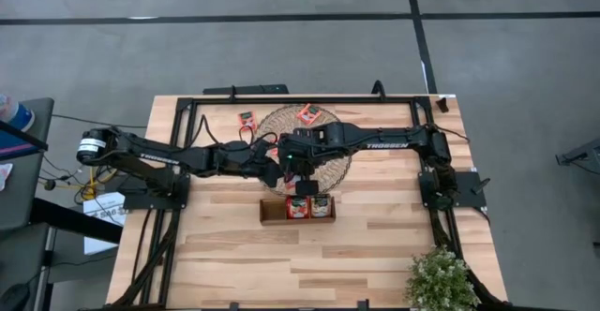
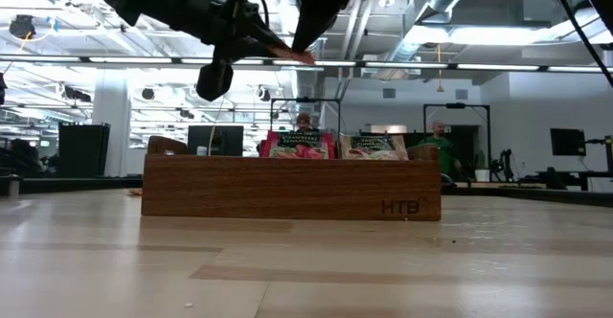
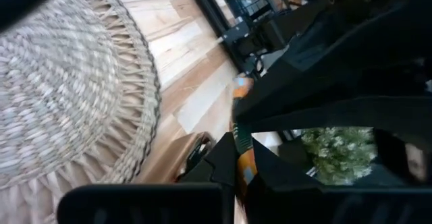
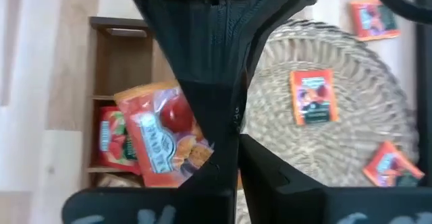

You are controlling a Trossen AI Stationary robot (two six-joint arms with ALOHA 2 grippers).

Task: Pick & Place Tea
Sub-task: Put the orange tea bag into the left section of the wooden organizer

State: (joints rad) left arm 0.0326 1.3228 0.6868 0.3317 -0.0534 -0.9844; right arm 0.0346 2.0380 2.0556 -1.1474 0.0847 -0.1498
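Note:
Both arms meet over the near rim of the round woven mat (image 1: 274,126). They are just beyond the small wooden tray (image 1: 272,214). One red-orange tea sachet (image 4: 158,143) hangs in the air between them, a pink sliver (image 2: 292,56) in the low view. My left gripper (image 3: 239,180) and my right gripper (image 4: 237,173) are both shut on it. More sachets lie on the mat (image 4: 312,97) (image 4: 389,163), and one (image 1: 247,119) lies beside it. Two tray compartments hold sachets (image 1: 297,207) (image 1: 320,204); the left compartment is bare. My left gripper pinches the sachet's thin edge (image 3: 241,143) between its two fingers, the packet seen edge-on and lifted clear of the table. My right gripper pinches one side edge of the same sachet (image 4: 202,150). Its fingers hide the exact spot. The sachet's printed face spreads sideways beyond the tray.
The black frame rails (image 1: 309,98) run around the table's far and side edges. A small potted plant (image 1: 439,278) stands at the near right corner. Bare wood (image 1: 281,264) lies on the near side of the tray. People and desks show in the room beyond.

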